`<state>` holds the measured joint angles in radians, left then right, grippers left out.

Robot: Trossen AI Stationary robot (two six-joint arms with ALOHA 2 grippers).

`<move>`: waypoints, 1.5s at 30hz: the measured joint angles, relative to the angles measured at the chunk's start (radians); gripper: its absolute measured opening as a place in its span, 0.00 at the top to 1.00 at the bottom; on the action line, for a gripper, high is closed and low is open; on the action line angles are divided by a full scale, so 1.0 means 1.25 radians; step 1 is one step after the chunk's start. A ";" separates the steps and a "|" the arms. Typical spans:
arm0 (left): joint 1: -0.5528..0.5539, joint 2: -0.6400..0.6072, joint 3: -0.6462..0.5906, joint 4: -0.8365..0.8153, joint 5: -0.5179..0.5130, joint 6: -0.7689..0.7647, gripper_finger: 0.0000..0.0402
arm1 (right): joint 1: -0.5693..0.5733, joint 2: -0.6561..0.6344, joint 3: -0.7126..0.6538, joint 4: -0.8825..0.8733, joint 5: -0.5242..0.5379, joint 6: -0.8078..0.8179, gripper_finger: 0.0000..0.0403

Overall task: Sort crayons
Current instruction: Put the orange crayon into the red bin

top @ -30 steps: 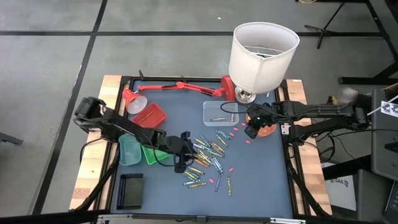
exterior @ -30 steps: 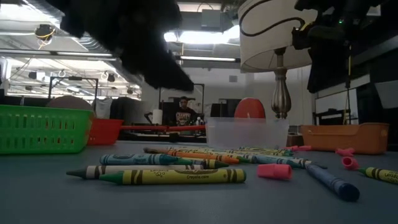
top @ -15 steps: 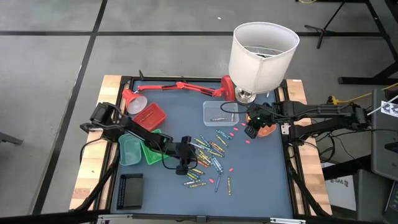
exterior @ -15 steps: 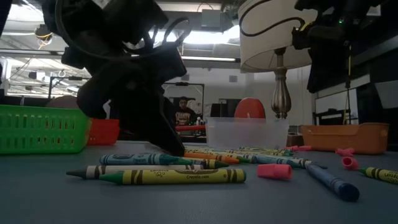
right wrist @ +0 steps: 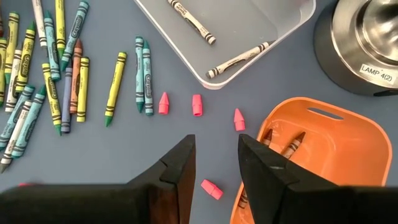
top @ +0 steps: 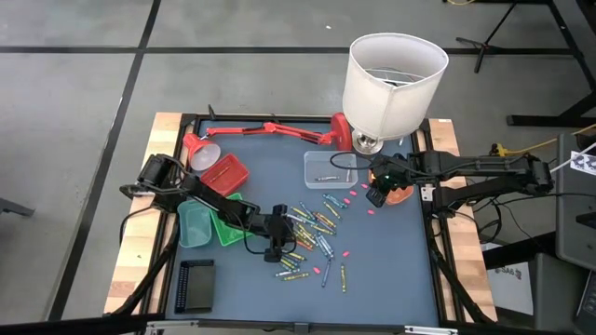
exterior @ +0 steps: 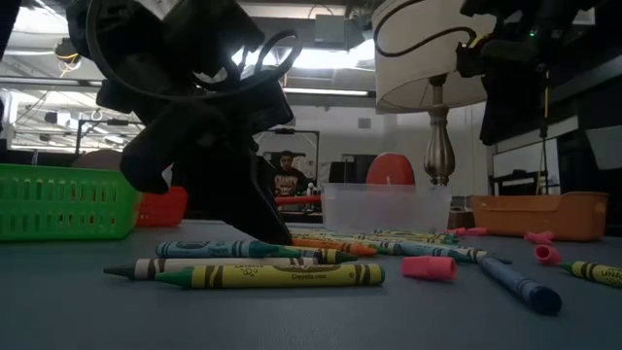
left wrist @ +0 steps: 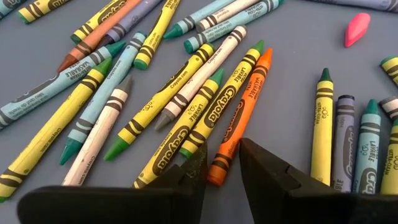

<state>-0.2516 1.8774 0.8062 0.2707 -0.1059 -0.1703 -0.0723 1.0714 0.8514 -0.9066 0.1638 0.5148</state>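
Note:
Several crayons (top: 314, 228) lie loose and flat on the blue-grey table top, and they show in the low view (exterior: 272, 275) too. My left gripper (top: 282, 234) is low over the pile's left side and open. Its fingers (left wrist: 222, 163) stand on either side of the blunt end of an orange crayon (left wrist: 241, 115). My right gripper (top: 376, 195) is open and empty, held above the table beside the orange tray (right wrist: 329, 140), which holds a few crayons. It also shows in its own wrist view (right wrist: 216, 154). My left gripper's two fingers straddle the orange crayon's blunt end (left wrist: 217, 174), slanting down from the table's left and lying along the crayon. I cannot tell whether they touch it. The crayon lies flat on the table among the others.
A clear tray (top: 331, 169) with two crayons stands behind the pile. Green trays (top: 207, 225) and a red tray (top: 225, 172) stand at the left. A white-shaded lamp (top: 393, 84) and a red desk lamp (top: 265, 128) stand at the back. Pink bits (right wrist: 197, 104) lie scattered.
My left gripper has come down from above the table onto the left side of the crayon pile, shifting slightly toward the table's right and near edge. It has kept still for the last half second. The crayons have not moved.

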 joint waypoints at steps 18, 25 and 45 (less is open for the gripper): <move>0.000 0.001 0.000 -0.005 0.003 -0.002 0.94 | 0.000 0.000 0.000 0.000 0.000 0.000 0.71; 0.000 -0.001 -0.001 -0.006 0.002 -0.002 0.97 | 0.000 0.001 0.000 0.000 0.000 0.000 0.71; 0.100 -0.279 -0.002 -0.219 0.010 -0.030 0.98 | 0.000 0.001 0.000 0.000 0.000 0.000 0.71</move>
<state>-0.1272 1.5283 0.8032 -0.0026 -0.0933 -0.2079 -0.0719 1.0721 0.8514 -0.9067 0.1635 0.5150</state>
